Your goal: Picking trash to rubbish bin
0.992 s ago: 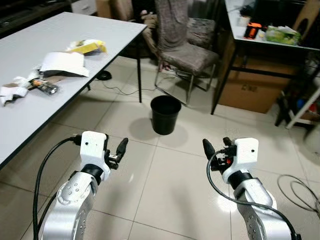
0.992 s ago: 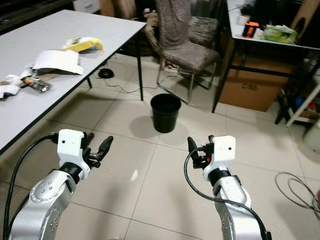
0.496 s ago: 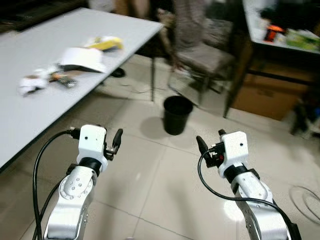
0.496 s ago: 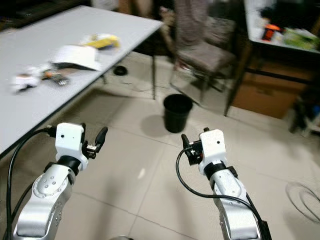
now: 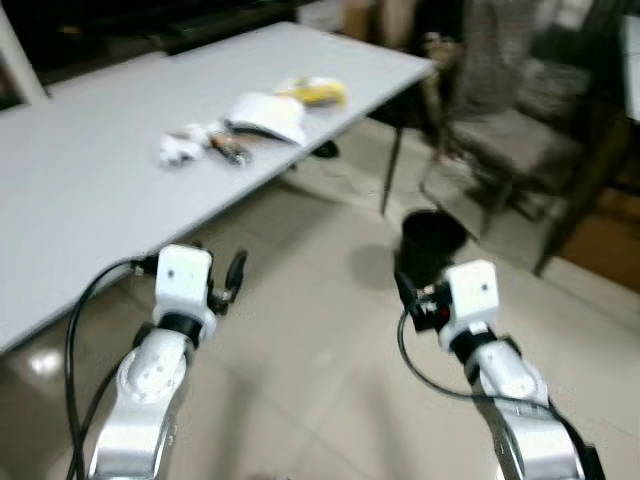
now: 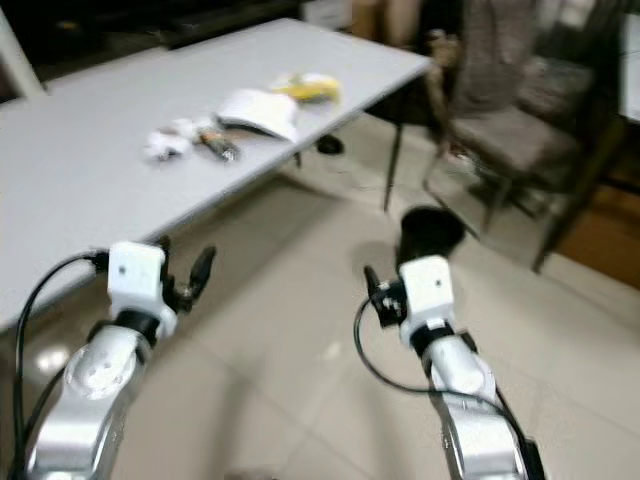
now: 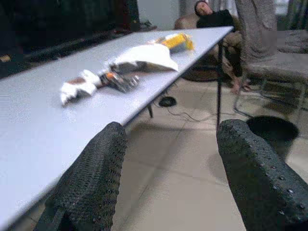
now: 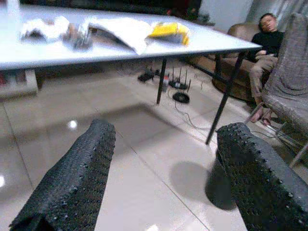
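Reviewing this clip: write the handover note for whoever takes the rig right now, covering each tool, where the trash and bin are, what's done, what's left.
Left tool: open, holding nothing, raised beside the grey table.
Right tool: open, holding nothing, raised over the floor with the bin beyond it.
Trash: crumpled white paper, small dark wrapper, white sheet and yellow packet, all lying on the table toward its far end.
Black rubbish bin: on the tiled floor past the table's corner, in front of a chair.
Done: nothing picked yet.
Left: approach the table, pick each piece, drop it in the bin.

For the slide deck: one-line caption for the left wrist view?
Open left gripper faces the grey table with its scattered trash; black bin on the floor.
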